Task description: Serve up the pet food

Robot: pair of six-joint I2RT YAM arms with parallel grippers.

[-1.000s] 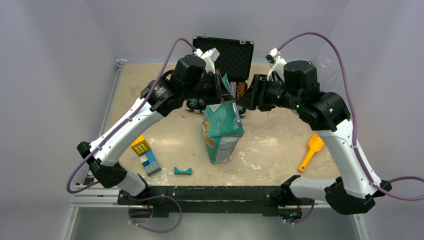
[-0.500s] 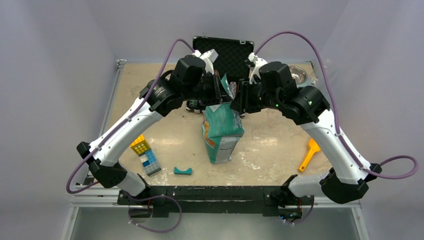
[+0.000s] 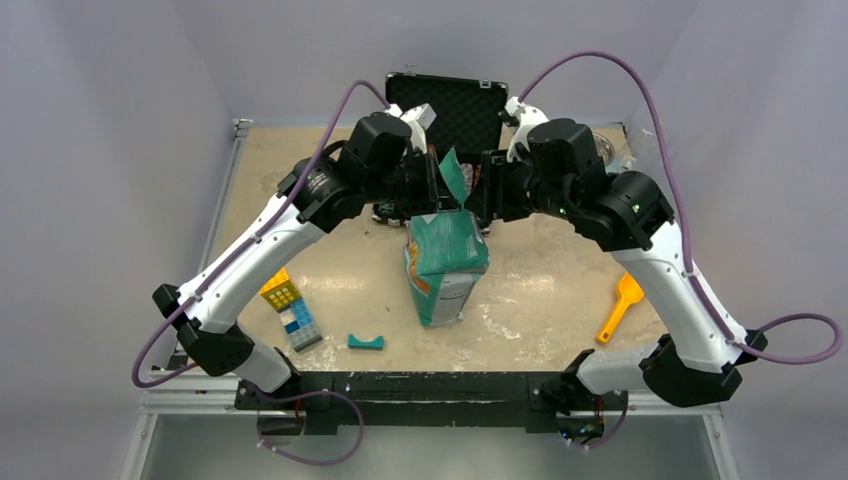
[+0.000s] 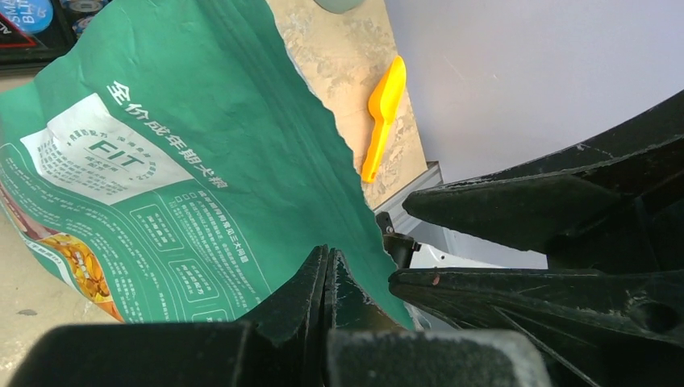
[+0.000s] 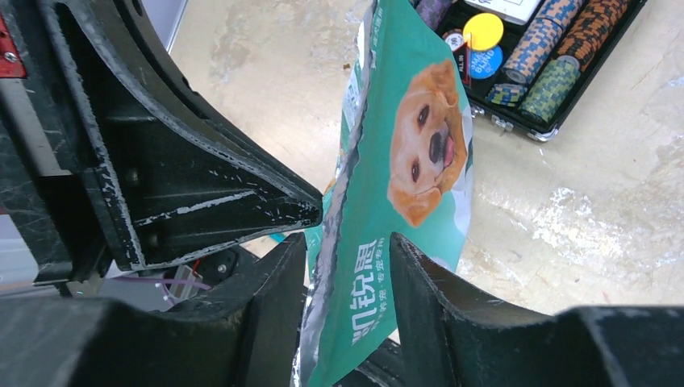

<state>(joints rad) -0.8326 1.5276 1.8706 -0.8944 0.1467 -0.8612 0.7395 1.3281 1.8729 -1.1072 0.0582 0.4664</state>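
One shift, right pincer [image 5: 345, 243] turned slightly, still astride bag [image 5: 419, 153] top edge

Mid-table stands the bag [image 3: 445, 262], chip case [image 3: 450, 103] close behind; table [image 3: 545, 270] open either side until scoop [image 3: 620, 305] right, toy blocks [image 3: 291, 310] front-left.

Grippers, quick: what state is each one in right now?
Left gripper: shut and empty, its tips against the teal-green pet food bag, near its torn top edge.
Right gripper: open, the bag's edge between its fingers.
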